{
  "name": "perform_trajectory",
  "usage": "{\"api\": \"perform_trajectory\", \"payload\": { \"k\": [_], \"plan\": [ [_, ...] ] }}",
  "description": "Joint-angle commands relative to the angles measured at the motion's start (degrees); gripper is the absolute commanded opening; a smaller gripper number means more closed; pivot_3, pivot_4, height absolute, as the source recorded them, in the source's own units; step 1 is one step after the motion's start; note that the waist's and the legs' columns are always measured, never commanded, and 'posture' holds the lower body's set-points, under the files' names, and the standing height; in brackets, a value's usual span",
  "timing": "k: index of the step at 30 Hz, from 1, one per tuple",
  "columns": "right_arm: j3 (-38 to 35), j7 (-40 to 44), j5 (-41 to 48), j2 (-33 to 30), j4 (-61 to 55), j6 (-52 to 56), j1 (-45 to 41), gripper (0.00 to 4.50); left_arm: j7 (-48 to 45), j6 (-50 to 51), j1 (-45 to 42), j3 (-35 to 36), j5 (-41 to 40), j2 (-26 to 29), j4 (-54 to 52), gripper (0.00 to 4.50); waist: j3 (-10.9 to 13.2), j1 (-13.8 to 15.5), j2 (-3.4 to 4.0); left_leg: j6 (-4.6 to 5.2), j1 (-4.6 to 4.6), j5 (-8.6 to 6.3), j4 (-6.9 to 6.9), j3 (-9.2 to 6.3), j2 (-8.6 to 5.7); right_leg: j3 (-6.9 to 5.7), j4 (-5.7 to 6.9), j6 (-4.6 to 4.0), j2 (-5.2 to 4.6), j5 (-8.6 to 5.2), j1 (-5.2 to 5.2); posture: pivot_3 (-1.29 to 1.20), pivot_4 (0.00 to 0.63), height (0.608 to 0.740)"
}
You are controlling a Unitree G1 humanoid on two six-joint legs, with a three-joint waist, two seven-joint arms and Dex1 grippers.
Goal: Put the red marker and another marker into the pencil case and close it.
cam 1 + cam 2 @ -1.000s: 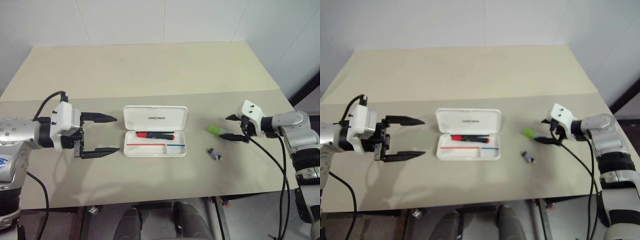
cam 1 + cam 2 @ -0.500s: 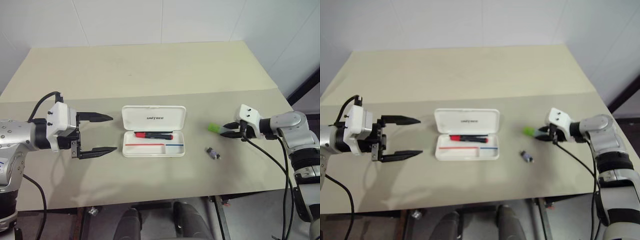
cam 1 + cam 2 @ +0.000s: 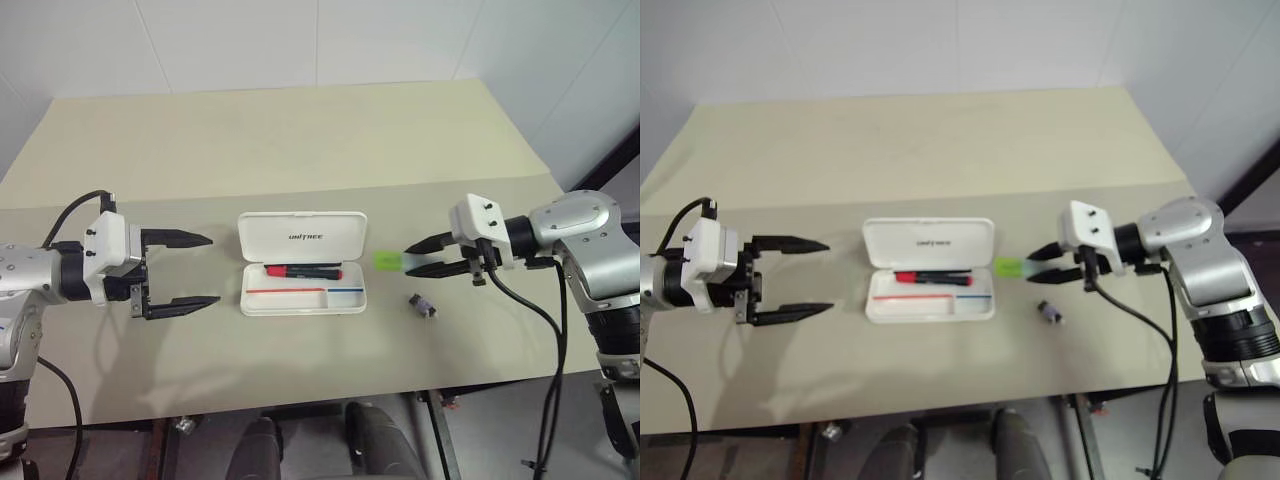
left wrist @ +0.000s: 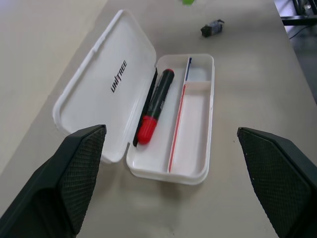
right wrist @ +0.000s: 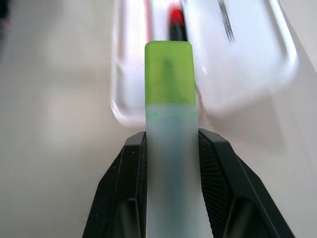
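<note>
We are now carrying the green marker (image 3: pixel 388 261), newly clamped in our right hand (image 3: pixel 424 255), toward the open pencil case (image 3: pixel 302 297) at frame centre, while our left hand (image 3: pixel 194 270) is gaping wide.

One white pencil case (image 3: pixel 302 262), lid open. Two markers: one red marker (image 3: pixel 304 270), one green marker (image 3: pixel 388 261). One small dark object (image 3: pixel 425 305), lower right of centre. Two grippers: left gripper (image 3: pixel 184 271), right gripper (image 3: pixel 421 256). One surface (image 3: pixel 300 140).

two head cameras look down on the worktop (image 3: pixel 300 150); both wrist cameras look close at the white case (image 4: pixel 148 119).
</note>
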Motion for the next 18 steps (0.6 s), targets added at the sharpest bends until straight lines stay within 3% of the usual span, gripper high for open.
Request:
{"api": "perform_trajectory", "payload": {
  "k": [1, 2, 9, 18],
  "plan": [
    [2.51, -2.86, 0.53, 2.56, -5.94, 4.70, -0.46, 1.08, -0.98, -2.34, 2.12, 2.44, 0.90, 1.87, 0.73, 4.50, -0.01, -0.03, -0.02, 0.00, -0.01, 0.00, 0.00, 0.00, 0.00, 0.00, -0.01, -0.16, 0.00, -0.09, 0.00, 0.00, 0.150, 0.740],
    [3.68, -4.20, 0.17, 4.18, -6.97, 6.15, -1.14, 1.08, -1.27, -2.74, 3.04, 3.19, 0.93, 2.25, 1.13, 4.50, -0.01, -0.05, -0.03, 0.00, -0.01, 0.00, 0.00, 0.00, 0.00, 0.00, -0.03, -0.83, 0.00, -0.45, 0.00, 0.00, 0.150, 0.740],
    [11.66, -11.19, -1.55, 13.08, -12.83, 14.40, -2.69, 1.08, -0.62, -3.57, 8.32, 6.64, 0.65, 2.92, 0.87, 4.50, -0.02, 0.02, -0.03, 0.00, -0.04, -0.02, -0.03, 0.00, 0.03, -0.01, 0.01, -0.87, -0.03, -0.47, -0.07, 0.00, 0.150, 0.740],
    [17.84, -15.89, -5.54, 20.44, -9.72, 15.88, -6.39, 1.08, 0.88, -2.62, 11.39, 8.38, -0.06, 3.08, -1.63, 4.50, -0.05, 0.10, -0.09, 0.01, -0.08, -0.03, -0.07, -0.01, 0.03, -0.07, 0.00, -0.90, -0.06, -0.49, -0.11, 0.00, 0.150, 0.740]
  ]
}}
